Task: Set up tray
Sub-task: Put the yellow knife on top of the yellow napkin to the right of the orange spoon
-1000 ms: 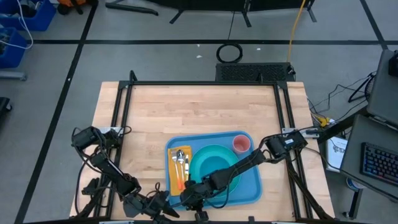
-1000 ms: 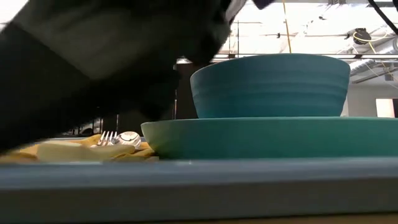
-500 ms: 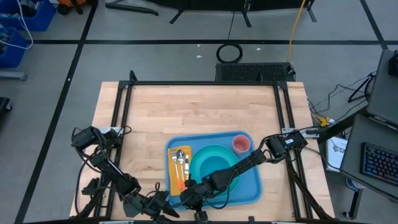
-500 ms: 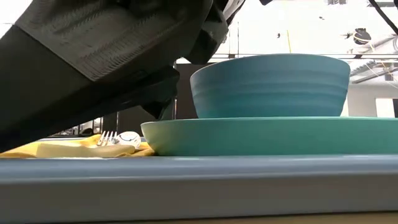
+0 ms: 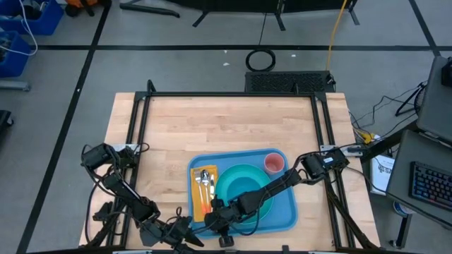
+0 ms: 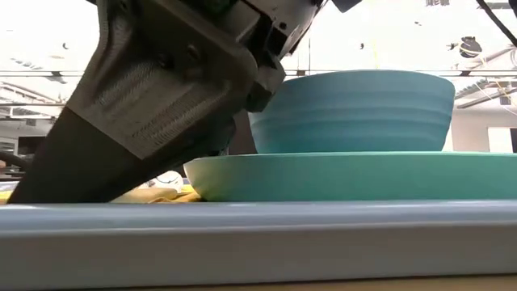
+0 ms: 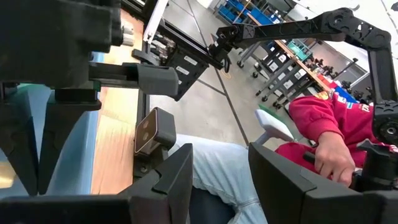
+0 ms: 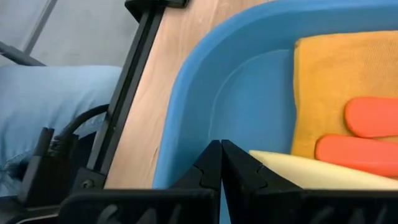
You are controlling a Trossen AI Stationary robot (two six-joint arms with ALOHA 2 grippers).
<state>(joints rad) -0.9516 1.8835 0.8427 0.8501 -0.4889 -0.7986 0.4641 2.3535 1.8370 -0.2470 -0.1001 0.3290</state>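
- Left tool [image 5: 185, 233]: parked at counter's near edge, left of tray; fingers [image 7: 171, 180] parted, nothing held.
- Tray [image 5: 286, 212]: large, flat, blue, low-rimmed, at counter's near middle; apparently nearly set with yellow napkin [image 5: 195, 189], cutlery, turquoise plate [image 6: 355, 174], bowl [image 6: 355, 109], pink cup [image 5: 274, 163].
- Right tool [image 5: 220, 224]: over tray's near-left corner; fingertips [image 8: 211, 163] pressed together, empty.

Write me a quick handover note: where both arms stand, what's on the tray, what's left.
Right tool: shut, empty, at the tray's near left corner.
Left tool: waiting at the table's near edge, left of the tray.
On the tray: yellow napkin with cutlery, turquoise plate carrying the bowl, pink cup.
Left: setup looks complete; check, then pull the right arm clear.
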